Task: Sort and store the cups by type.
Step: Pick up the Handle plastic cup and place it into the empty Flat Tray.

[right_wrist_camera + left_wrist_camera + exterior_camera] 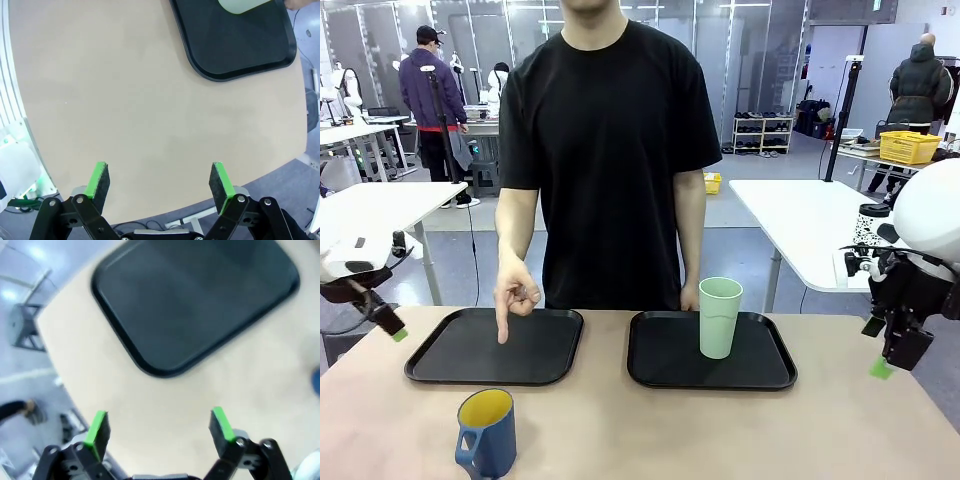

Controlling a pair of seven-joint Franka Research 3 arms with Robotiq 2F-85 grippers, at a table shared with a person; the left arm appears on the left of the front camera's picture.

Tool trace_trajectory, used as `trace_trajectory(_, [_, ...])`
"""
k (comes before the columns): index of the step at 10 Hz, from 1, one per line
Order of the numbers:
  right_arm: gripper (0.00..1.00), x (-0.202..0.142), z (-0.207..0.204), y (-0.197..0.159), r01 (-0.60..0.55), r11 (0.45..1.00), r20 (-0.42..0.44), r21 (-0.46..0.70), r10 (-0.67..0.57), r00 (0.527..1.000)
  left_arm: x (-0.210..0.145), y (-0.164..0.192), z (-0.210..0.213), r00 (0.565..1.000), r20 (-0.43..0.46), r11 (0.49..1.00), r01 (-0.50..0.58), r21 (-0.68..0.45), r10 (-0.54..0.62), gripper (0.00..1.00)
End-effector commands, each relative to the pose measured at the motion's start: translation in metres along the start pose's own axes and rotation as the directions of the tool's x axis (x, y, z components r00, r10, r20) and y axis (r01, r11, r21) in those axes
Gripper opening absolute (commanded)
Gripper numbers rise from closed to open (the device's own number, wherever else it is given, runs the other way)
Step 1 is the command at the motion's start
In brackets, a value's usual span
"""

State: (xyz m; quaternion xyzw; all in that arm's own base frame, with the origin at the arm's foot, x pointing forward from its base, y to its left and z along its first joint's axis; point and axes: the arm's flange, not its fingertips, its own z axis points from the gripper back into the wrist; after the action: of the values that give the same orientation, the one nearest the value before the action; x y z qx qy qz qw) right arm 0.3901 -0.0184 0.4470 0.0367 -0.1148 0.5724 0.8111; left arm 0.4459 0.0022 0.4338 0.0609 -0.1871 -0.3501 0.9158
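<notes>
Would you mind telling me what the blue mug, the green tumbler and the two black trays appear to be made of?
Blue mug: probably glazed ceramic, judging by its thick wall, soft sheen and yellow inside.
Green tumbler: likely matte plastic, given its thin rim, even pale colour and lack of glare.
Black trays: likely moulded plastic, with rounded raised rims and a dull finish.

Front camera faces across the worktop (650, 430) at the person (610, 150). The wrist camera on the left end effector (159, 415), blurred, looks down closely on what seems to be the left tray (195, 305). That on the right end effector (159, 166) sees the right tray (240, 50) at its corner. Front shares both trays.
</notes>
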Motion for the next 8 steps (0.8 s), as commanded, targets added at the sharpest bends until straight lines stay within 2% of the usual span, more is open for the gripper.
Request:
trace_trajectory(1, [1.00, 0.001, 0.001, 0.002, 0.017, 1.000, -0.012, -0.004, -0.017, 1.000, -0.011, -0.010, 0.022, 0.930, -0.029, 0.930, 0.366, -0.024, -0.367, 1.00])
trace_trajectory(2, [1.00, 0.001, 0.001, 0.002, 0.017, 1.000, -0.012, -0.004, -0.017, 1.000, -0.014, -0.026, 0.027, 0.838, -0.048, 0.840, 0.541, -0.044, -0.543, 1.00])
trace_trajectory(3, [1.00, 0.001, 0.001, 0.002, 0.017, 1.000, -0.012, -0.004, -0.017, 1.000, -0.017, -0.036, 0.029, 0.782, -0.040, 0.783, 0.622, -0.025, -0.622, 1.00])
trace_trajectory(5, [1.00, 0.001, 0.001, 0.002, 0.017, 1.000, -0.012, -0.004, -0.017, 1.000, -0.020, -0.057, 0.025, 0.675, 0.012, 0.672, 0.737, -0.075, -0.738, 1.00])
trace_trajectory(6, [1.00, 0.001, 0.001, 0.002, 0.017, 1.000, -0.012, -0.004, -0.017, 1.000, -0.019, -0.064, 0.019, 0.653, 0.054, 0.649, 0.757, -0.076, -0.756, 1.00])
trace_trajectory(8, [1.00, 0.001, 0.001, 0.002, 0.017, 1.000, -0.012, -0.004, -0.017, 1.000, -0.018, -0.065, 0.010, 0.655, 0.104, 0.649, 0.756, -0.087, -0.749, 1.00])
